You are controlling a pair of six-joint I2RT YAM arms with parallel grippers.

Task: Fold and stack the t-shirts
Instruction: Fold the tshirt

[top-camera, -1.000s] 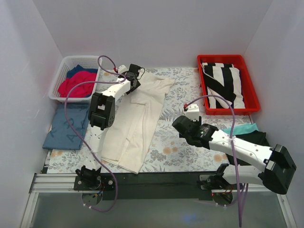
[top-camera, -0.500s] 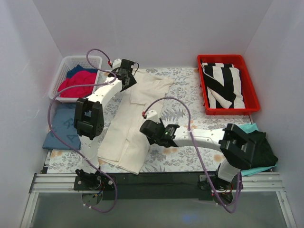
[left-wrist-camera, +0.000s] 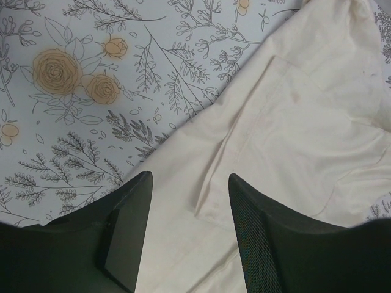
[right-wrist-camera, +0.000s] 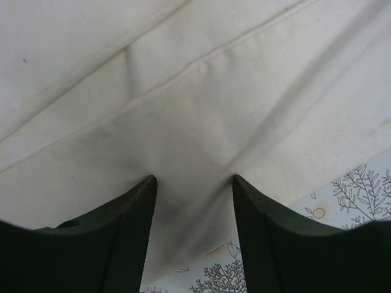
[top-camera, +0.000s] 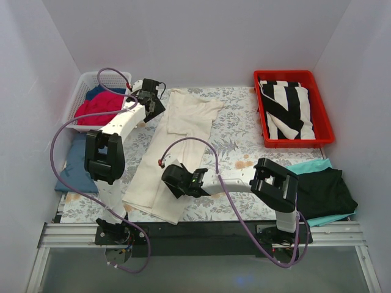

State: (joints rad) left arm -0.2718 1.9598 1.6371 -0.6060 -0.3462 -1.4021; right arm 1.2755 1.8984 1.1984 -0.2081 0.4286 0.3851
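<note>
Reaches farther left than a half-second ago with right gripper [top-camera: 174, 181], fingers spread wide, low over large cream cloth t-shirt [top-camera: 183, 131] lying centre-left. Holds left gripper [left-wrist-camera: 189, 177], slightly less wide, above shirt's upper-left edge.

The t-shirt [top-camera: 171, 152] is cream, the table covering [top-camera: 235, 131] grey floral, the tray [top-camera: 296, 144] red.

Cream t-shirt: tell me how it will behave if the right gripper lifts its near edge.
Probably floppy: the cream t-shirt lies flat in soft creased layers, so it should sag from the right gripper. Likely light, being thin cloth. The folded layers may slide apart, since nothing pins them.
</note>
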